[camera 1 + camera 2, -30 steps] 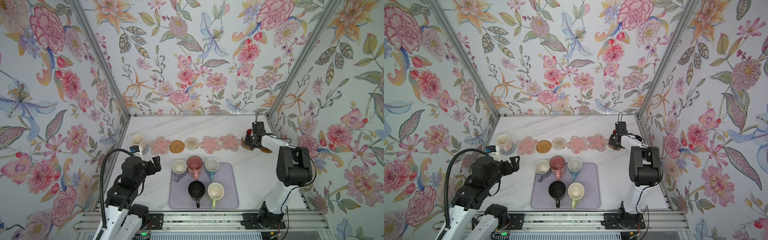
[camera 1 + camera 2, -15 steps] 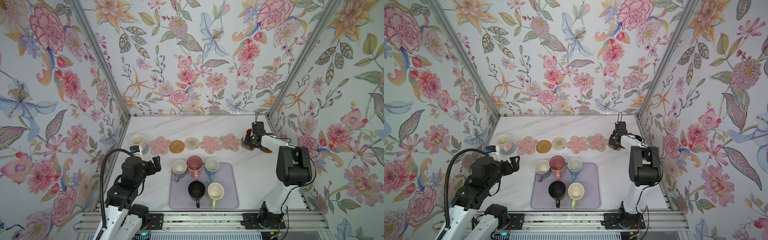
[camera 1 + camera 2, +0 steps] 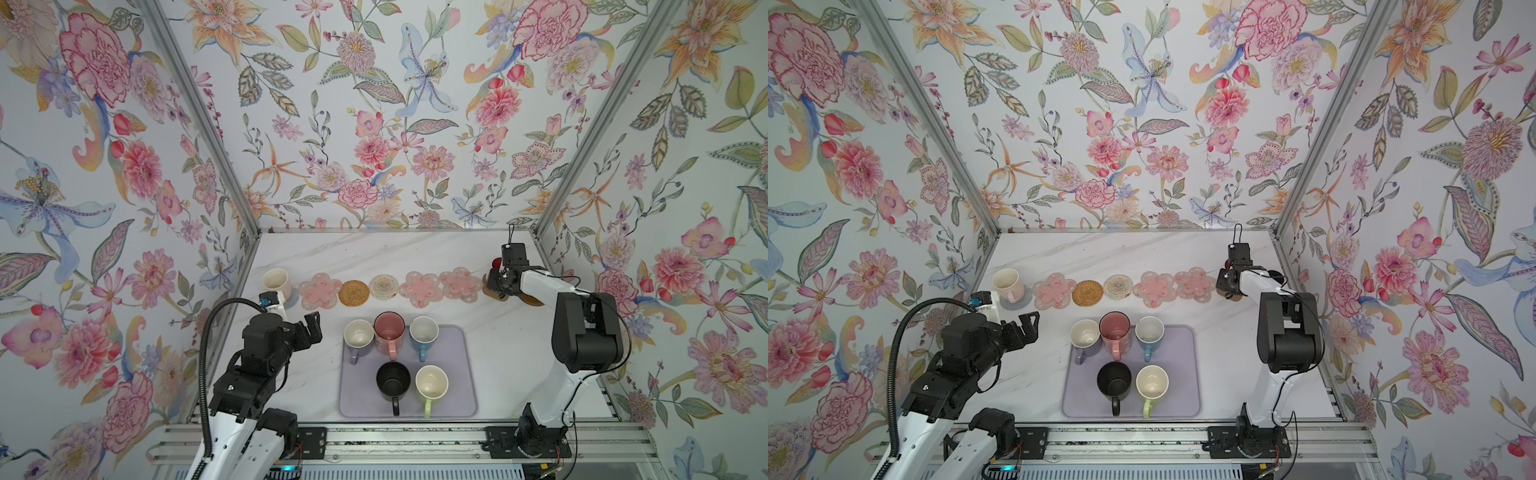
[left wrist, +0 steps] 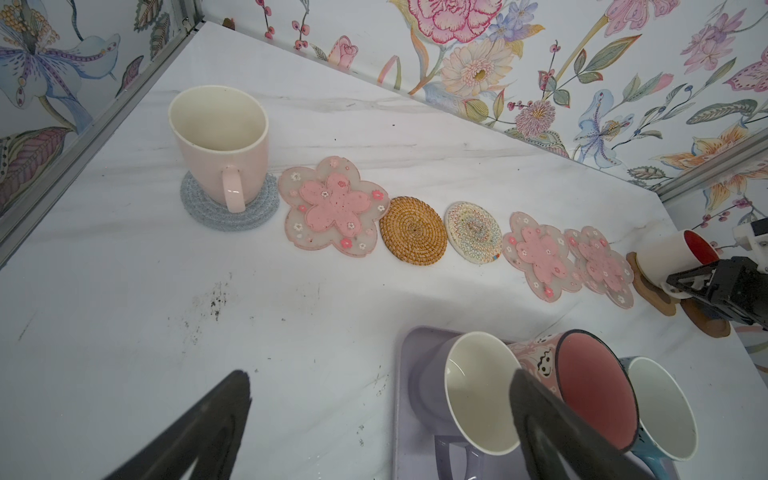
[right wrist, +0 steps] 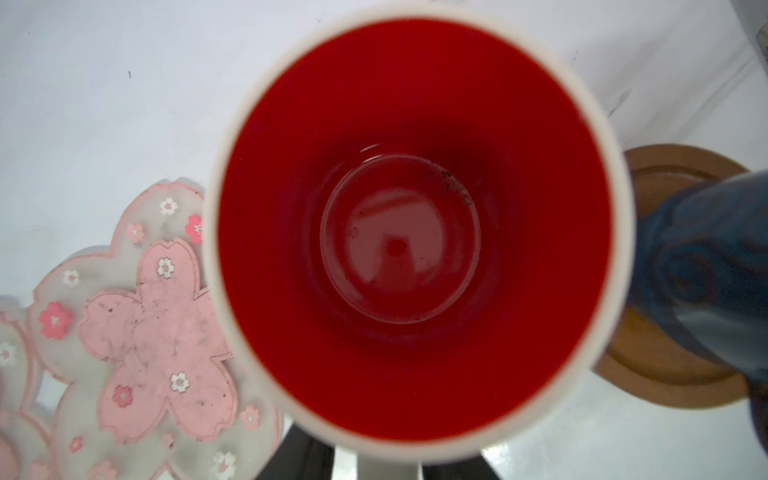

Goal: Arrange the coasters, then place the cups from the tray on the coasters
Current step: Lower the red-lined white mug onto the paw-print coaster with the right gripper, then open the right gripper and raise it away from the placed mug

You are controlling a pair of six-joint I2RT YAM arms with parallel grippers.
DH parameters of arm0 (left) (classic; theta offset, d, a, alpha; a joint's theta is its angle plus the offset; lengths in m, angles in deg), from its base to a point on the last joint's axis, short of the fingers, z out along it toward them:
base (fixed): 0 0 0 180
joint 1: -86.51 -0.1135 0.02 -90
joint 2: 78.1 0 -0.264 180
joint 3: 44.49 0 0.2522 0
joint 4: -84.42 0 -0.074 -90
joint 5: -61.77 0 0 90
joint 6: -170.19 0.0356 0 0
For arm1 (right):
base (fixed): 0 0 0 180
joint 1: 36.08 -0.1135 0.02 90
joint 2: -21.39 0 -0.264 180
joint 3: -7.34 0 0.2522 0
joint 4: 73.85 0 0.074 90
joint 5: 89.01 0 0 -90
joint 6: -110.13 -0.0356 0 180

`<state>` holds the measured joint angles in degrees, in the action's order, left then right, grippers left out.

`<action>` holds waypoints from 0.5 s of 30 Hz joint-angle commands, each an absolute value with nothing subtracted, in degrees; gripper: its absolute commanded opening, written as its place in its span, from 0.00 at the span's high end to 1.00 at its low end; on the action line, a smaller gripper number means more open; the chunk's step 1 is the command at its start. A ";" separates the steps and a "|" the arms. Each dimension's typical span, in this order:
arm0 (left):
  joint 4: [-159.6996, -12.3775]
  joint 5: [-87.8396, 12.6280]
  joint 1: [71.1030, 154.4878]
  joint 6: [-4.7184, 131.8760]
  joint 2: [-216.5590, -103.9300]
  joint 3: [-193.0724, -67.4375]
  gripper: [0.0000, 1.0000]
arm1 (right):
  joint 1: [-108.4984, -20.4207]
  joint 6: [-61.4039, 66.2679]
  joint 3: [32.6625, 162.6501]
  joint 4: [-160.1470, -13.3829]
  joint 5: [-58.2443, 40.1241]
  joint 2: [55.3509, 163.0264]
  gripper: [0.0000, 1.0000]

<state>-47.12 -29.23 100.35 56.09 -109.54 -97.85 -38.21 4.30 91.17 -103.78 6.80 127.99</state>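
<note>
The only marking I can make out is a small cartoon face printed on the side of the pink mug [image 4: 540, 365]; any other lettering is too small or blurred.

My right jaws straddle the handle of the white mug with the red inside [image 5: 415, 228], one finger on each side of it. Whether they pinch it or stand clear I cannot tell. That mug stands upright on the brown paw coaster [image 4: 648, 289] at the right end of the coaster row. Just beside it, blurred in the right wrist view, the small dark navy mug [image 5: 706, 270] sits on the brown disc [image 5: 665, 365].

My left jaws are spread wide and hold nothing. They hang over the bare table [image 3: 374, 253], just left of the tray [image 3: 465, 399] and nearest the lavender mug [image 3: 358, 336]. On the tray with it are the pink mug, the blue mug [image 3: 424, 332], the black mug [image 3: 393, 380] and the light green mug [image 3: 432, 382], all upright.

Beyond my left jaws, the cream-pink mug [image 4: 220, 141] stands on the grey knitted coaster [image 4: 199, 212] at the left end of the row. Between the two ends lie a pink flower [image 3: 320, 289], the rattan round [image 3: 353, 293], the beige woven round [image 3: 384, 286] and two more flowers [image 3: 422, 288] [image 3: 460, 284], none bearing a mug.
</note>
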 commanded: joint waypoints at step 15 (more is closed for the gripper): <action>-46.66 -27.58 100.79 55.43 -108.58 -97.47 0.01 | -38.78 0.94 82.93 -104.08 6.87 109.16 0.02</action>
<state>-47.10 -29.12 100.35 56.09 -109.08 -97.85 -38.32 2.00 85.13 -103.91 6.99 114.40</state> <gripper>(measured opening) 0.989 0.954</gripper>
